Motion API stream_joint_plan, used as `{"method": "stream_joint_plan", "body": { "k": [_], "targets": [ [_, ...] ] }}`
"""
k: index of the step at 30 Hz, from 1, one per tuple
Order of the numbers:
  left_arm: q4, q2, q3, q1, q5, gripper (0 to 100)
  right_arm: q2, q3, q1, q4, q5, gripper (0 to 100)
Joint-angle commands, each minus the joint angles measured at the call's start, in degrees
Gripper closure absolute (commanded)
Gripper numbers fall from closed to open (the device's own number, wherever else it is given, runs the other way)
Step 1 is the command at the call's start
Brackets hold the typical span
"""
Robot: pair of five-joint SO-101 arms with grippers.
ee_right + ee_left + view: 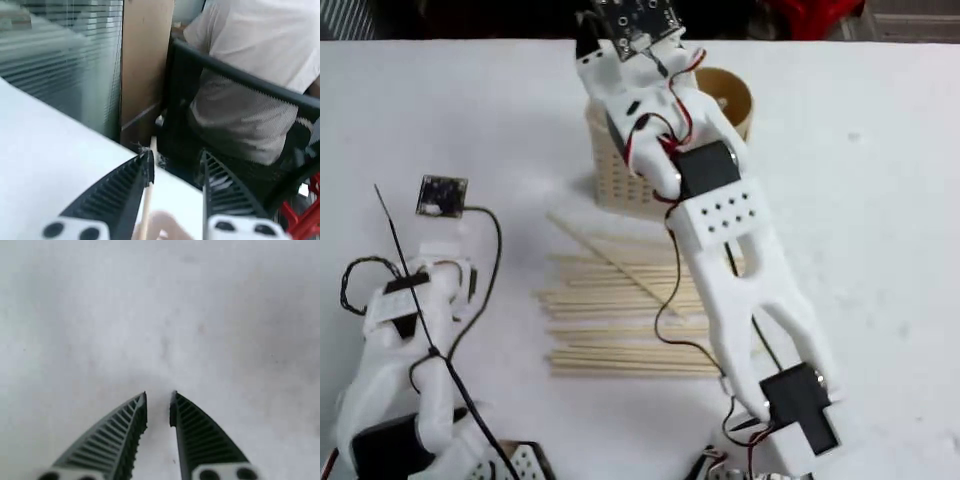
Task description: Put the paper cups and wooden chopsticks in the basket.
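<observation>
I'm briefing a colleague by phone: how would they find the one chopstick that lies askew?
On the white table, between the cream basket and the arms' bases, lies a pile of wooden chopsticks. The slanted chopstick crosses the pile's edge nearest the basket. It alone runs diagonally, while its neighbours lie roughly parallel.

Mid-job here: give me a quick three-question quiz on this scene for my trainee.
1. True or false: wooden chopsticks lie on the table near the basket.
2. What shows between the open fingers of the right gripper? A spoon, B chopstick, C nothing.
3. Fill in: the left gripper hangs over bare ___.
Key: 1 true; 2 B; 3 table.
</observation>
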Motion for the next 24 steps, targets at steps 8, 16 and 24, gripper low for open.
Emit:
{"method": "stream_joint_plan", "body": {
  "k": [8,16,24],
  "targets": [
    [-1.3,-1.4,-0.2,1.4,-0.7,90,-10.2,-2.7,0.2,34.5,-0.2,85.1],
    [-1.3,-1.4,-0.2,1.4,-0.7,90,-11.9,3.2,-9.4,46.0,10.8,94.3],
    [-1.3,-1.4,-0.2,1.4,-0.7,90,-6.8,28.5,-13.0,30.2,12.0,84.9]
  ]
}}
